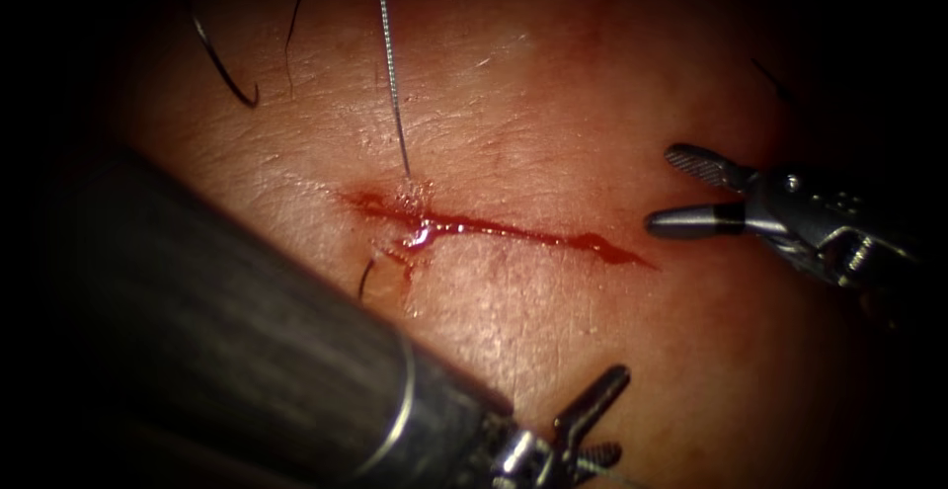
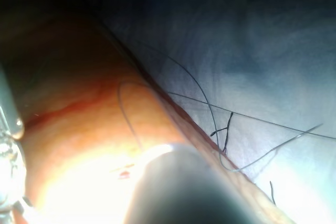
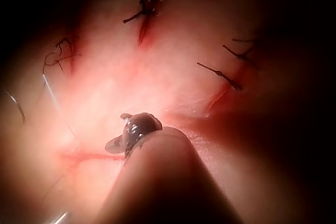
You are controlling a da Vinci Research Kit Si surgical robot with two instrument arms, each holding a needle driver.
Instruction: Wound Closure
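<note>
Closest to the camera, the left tool (image 1: 610, 415) comes in from about 7 o'clock on its fat dark shaft and sits at 6 o'clock. Its jaws are spread apart with nothing between them, well short of the cut.

Next up, dead centre, is the cut (image 1: 513, 230) in the tissue (image 1: 553, 104), running roughly 9 to 3 o'clock. Red fluid (image 1: 427, 233) has pooled toward its left end. A dark thread comes out just on the near side there.

Over at 3 o'clock the right tool (image 1: 670, 191) hangs just off the right end of the cut. It's gaping too and holds nothing. The right wrist view shows it (image 3: 128, 132) above the tissue.

Farther back, a taut thread (image 1: 391, 69) runs from 12 o'clock straight down into the tissue at the far edge of the cut, near its left end.

Way out at 10 o'clock lies a dark curved strand (image 1: 222, 69). Honestly I can't tell whether that's the needle or just loose thread. Either way, neither tool has it.
</note>
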